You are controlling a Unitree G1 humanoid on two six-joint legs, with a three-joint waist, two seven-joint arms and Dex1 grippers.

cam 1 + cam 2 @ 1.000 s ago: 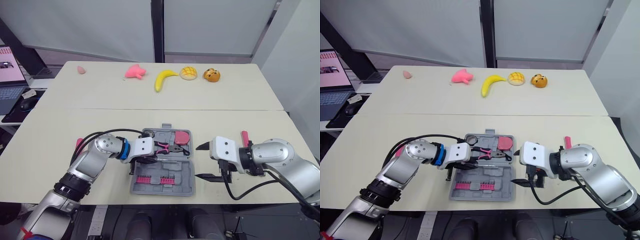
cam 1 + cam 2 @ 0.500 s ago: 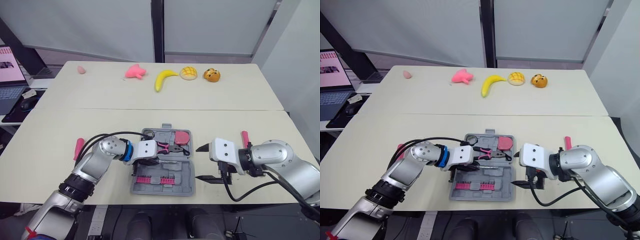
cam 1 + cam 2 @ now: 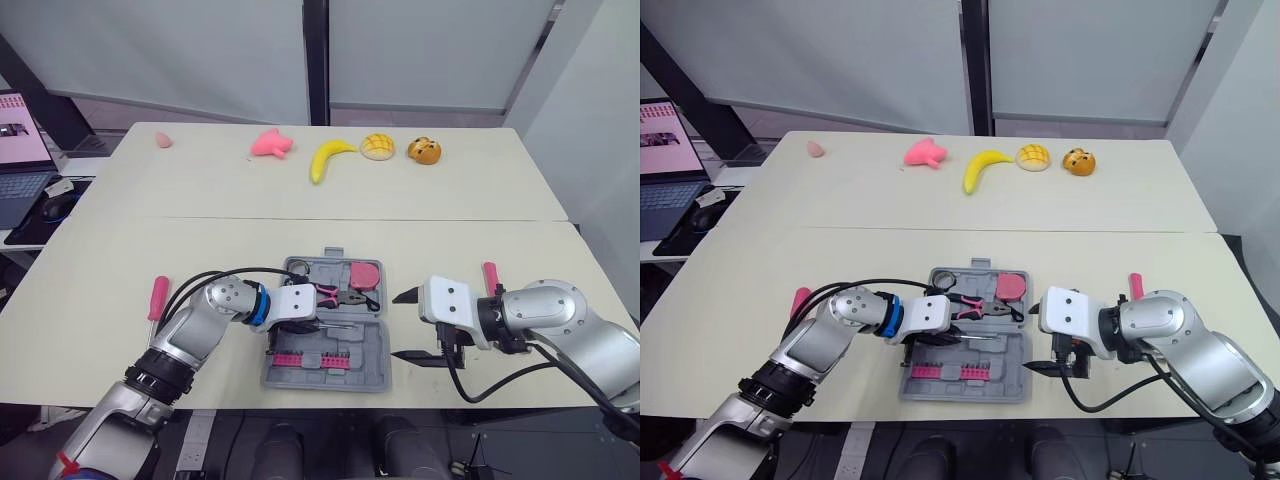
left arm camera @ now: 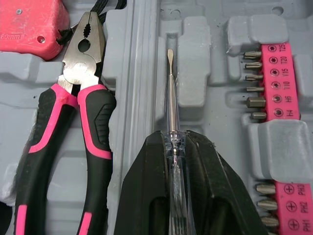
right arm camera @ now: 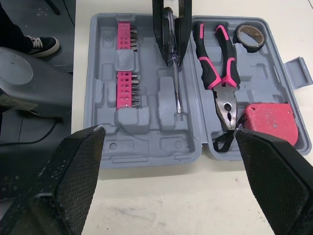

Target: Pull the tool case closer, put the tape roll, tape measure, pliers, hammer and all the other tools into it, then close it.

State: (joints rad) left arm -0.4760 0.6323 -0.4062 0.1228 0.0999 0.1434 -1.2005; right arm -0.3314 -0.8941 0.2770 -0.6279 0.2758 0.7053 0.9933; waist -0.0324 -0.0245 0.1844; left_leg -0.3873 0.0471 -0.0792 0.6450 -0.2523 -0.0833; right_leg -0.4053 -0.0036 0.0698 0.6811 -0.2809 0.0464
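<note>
- The bench [image 3: 520, 240] is carrying the work, and a second bench [image 3: 200, 190] is butting against it at 12 o'clock.
- The case [image 5: 146, 149] is lying open and flat at 6 o'clock on the near bench, close to the front edge. Its handle half is sitting toward 12 o'clock and its bit half toward 6 o'clock.
- The right jaws are hovering just off the case's 3 o'clock side. They are spread wide, holding nothing, and pointing toward 9 o'clock.
- The left jaws are reaching in from 9 o'clock over the middle of the case. They are clamping the clear handle of the screwdriver [image 4: 170, 98].
- The screwdriver's shaft is pointing toward 3 o'clock along the groove in the 6 o'clock half, beside the hinge. I cannot tell whether it is resting in it.
- The pliers [image 4: 78, 81] are lying in the 12 o'clock half, just beside the hinge, with the nose toward 3 o'clock.
- The tape measure [image 5: 271, 122] is sitting in the case's 1 o'clock corner, beside the pliers' nose.
- A left pink tool [image 3: 157, 297] is lying on the bench at 9 o'clock of the case. A right pink tool [image 3: 489, 275] is lying at 3 o'clock, beyond the right jaws.
- The tape roll [image 5: 249, 47] is sitting in the 11 o'clock corner, by the pliers' handles.
- The bits [image 4: 279, 78] are sitting in pink holders along the 6 o'clock half.
</note>
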